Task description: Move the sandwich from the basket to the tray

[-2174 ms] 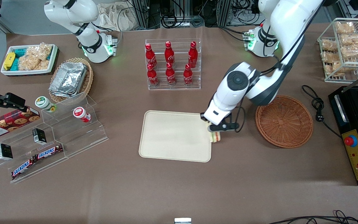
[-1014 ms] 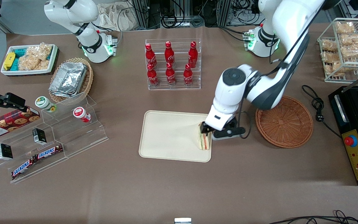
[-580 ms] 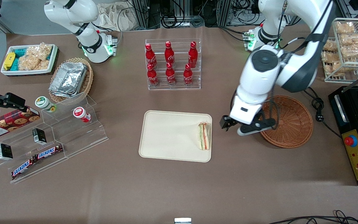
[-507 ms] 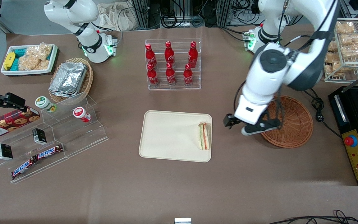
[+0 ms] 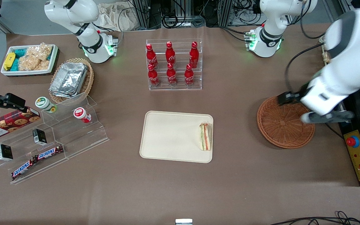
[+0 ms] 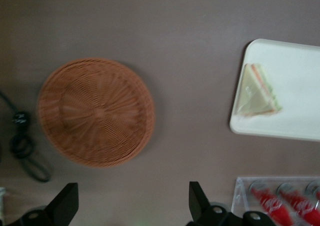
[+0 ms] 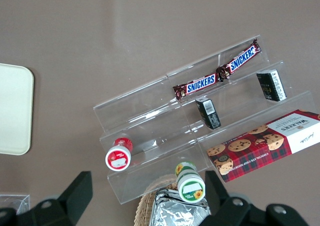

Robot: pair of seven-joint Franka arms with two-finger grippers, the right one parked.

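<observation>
The wrapped sandwich (image 5: pixel 205 136) lies flat on the cream tray (image 5: pixel 170 134), against the tray's edge nearest the reddish-brown wicker basket (image 5: pixel 285 122). Nothing is in the basket. My gripper (image 5: pixel 283 98) hangs high over the basket's rim, toward the working arm's end of the table, well apart from the sandwich. The left wrist view looks down on the basket (image 6: pixel 95 111), the sandwich (image 6: pixel 257 91) and the tray (image 6: pixel 300 71). There my gripper (image 6: pixel 132 206) is open, its dark fingers (image 6: pixel 198 201) set wide with nothing between them.
A rack of red cola bottles (image 5: pixel 173 64) stands farther from the camera than the tray. A black machine (image 5: pixel 359 137), a cable (image 5: pixel 319 104) and a wire rack of snack bags (image 5: pixel 345 47) crowd the working arm's end. Acrylic shelves (image 5: pixel 55 137) stand toward the parked arm's end.
The gripper let go of the sandwich at the tray's edge, opened, then rose and swung away over the basket toward the working arm's end. The sandwich stays on the tray.
</observation>
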